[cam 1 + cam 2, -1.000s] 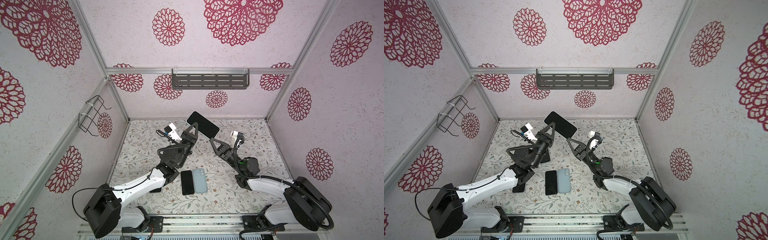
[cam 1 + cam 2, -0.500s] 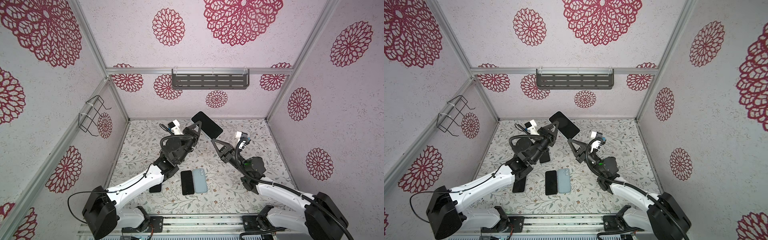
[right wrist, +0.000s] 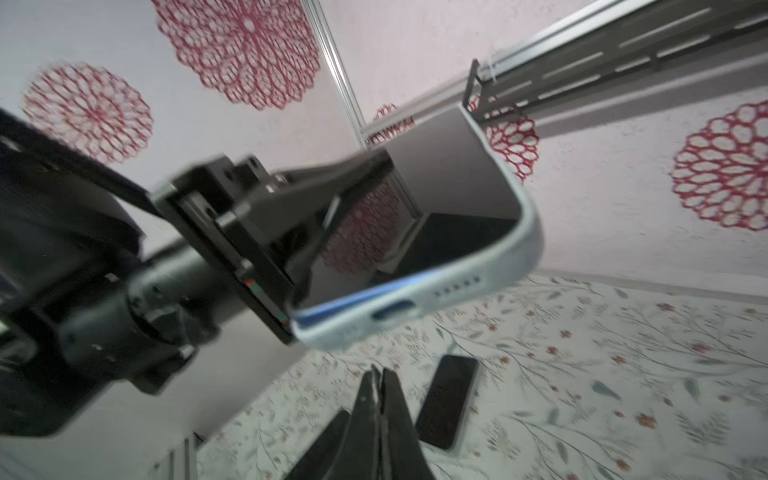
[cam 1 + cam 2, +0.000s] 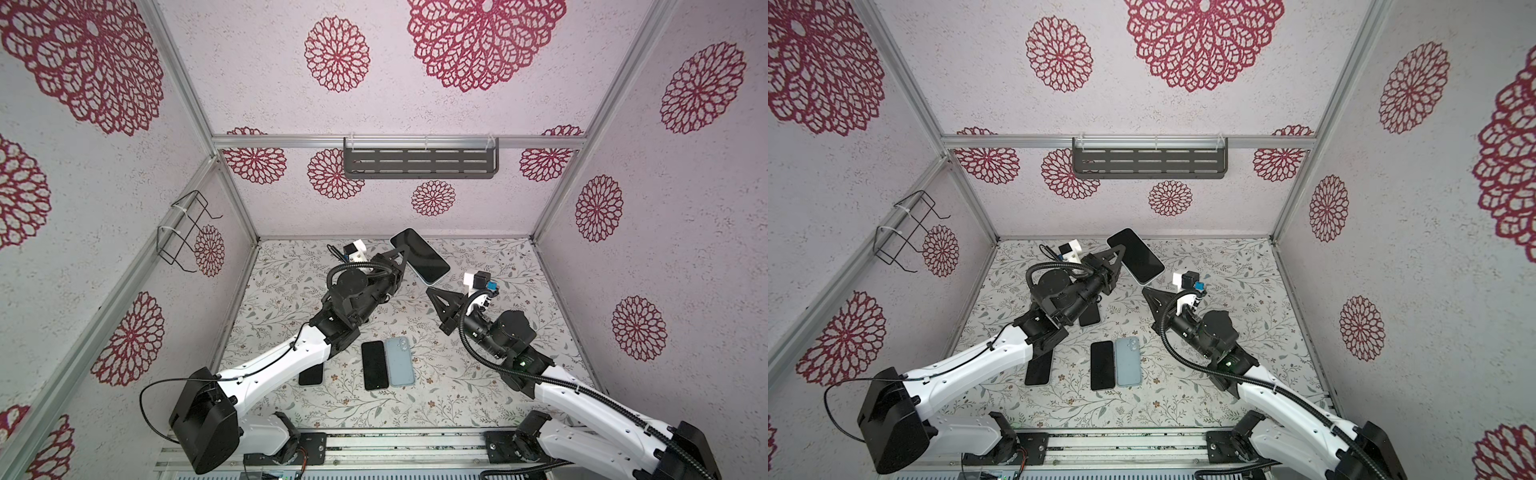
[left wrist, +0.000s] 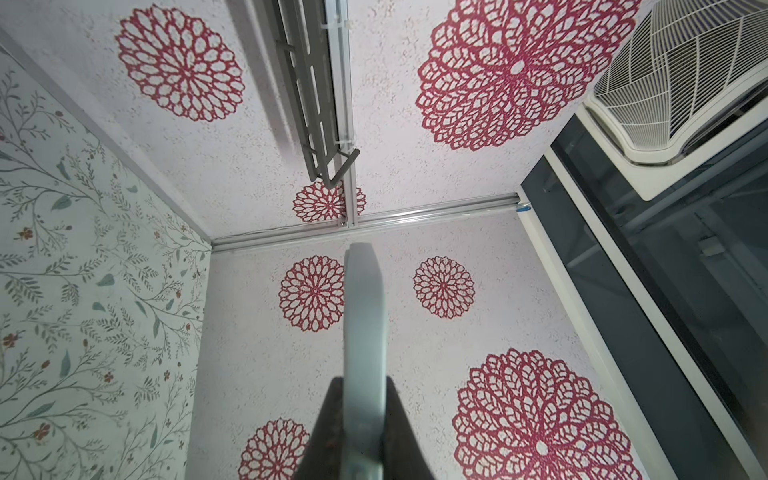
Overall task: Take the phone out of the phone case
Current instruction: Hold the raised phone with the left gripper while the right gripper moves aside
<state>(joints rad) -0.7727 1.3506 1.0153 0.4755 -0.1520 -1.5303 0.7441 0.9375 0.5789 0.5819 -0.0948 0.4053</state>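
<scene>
Our left claw (image 4: 402, 257) clamps the phone (image 4: 420, 256) aloft. Our right claw (image 4: 430, 291), shut and empty, should, we judge, pry the case (image 3: 419, 320) corner gently.

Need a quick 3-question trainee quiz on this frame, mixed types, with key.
1. True or false: the right gripper grips the cased phone.
2. The left gripper is: A) open, B) shut on the cased phone, C) out of view.
3. Which side of the blue phone faces up, screen or back?

Key: 1 false, it is shut on nothing, just below the phone's lower end. 2 B. 3 back, the camera lenses show.
</scene>
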